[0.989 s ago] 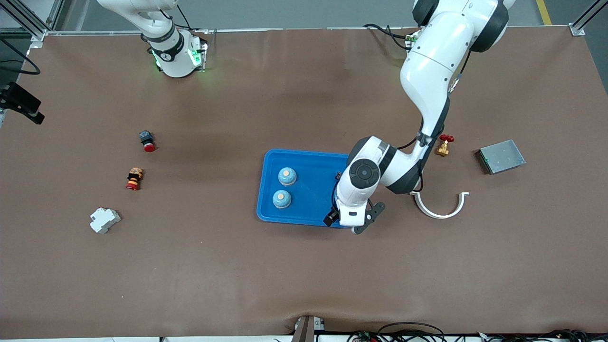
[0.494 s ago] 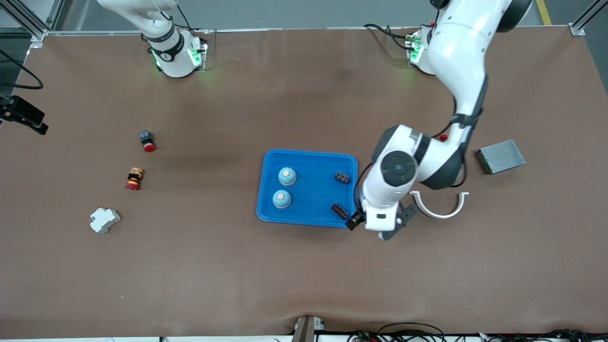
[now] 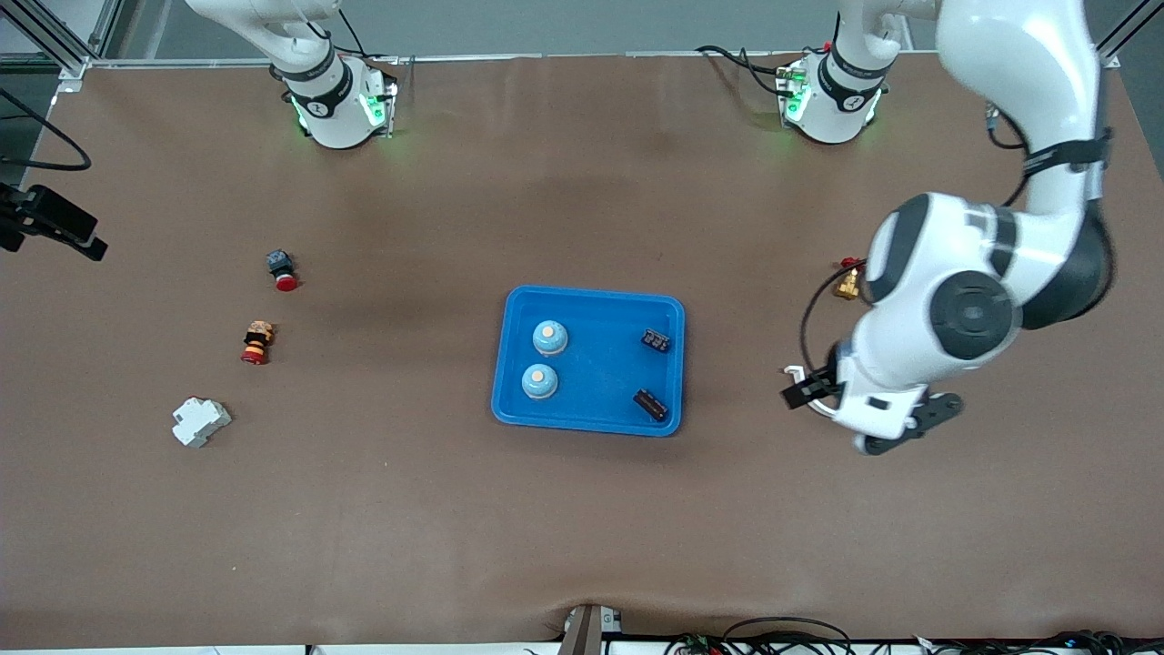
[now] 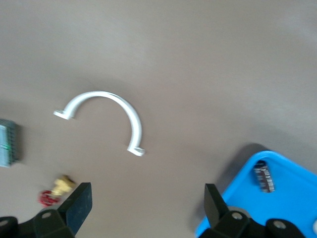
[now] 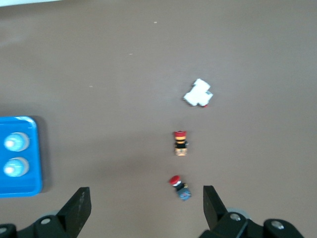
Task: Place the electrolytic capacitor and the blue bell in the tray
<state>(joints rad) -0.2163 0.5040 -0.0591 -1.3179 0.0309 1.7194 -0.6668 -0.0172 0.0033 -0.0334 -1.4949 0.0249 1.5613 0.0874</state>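
Observation:
The blue tray [image 3: 600, 364] lies mid-table. Two blue bells [image 3: 549, 337] [image 3: 539, 381] stand in it toward the right arm's end. Two dark electrolytic capacitors [image 3: 655, 340] [image 3: 650, 404] lie in it toward the left arm's end. My left gripper [image 3: 859, 414] is open and empty, up over a white half-ring clamp, away from the tray. The left wrist view shows its gripper [image 4: 146, 206] over bare mat, with a tray corner [image 4: 277, 198] and one capacitor [image 4: 263, 177]. My right gripper [image 5: 143, 206] is open and empty, high over the right arm's end of the table.
The white half-ring clamp [image 4: 106, 116], a brass valve with a red handle [image 3: 849, 282] and a grey box [image 4: 9, 144] lie toward the left arm's end. A red-capped button [image 3: 282, 270], a striped button [image 3: 257, 342] and a white block [image 3: 201, 421] lie toward the right arm's end.
My left gripper has moved from over the tray's corner toward the left arm's end, uncovering a capacitor that lies in the tray. The bells have not moved.

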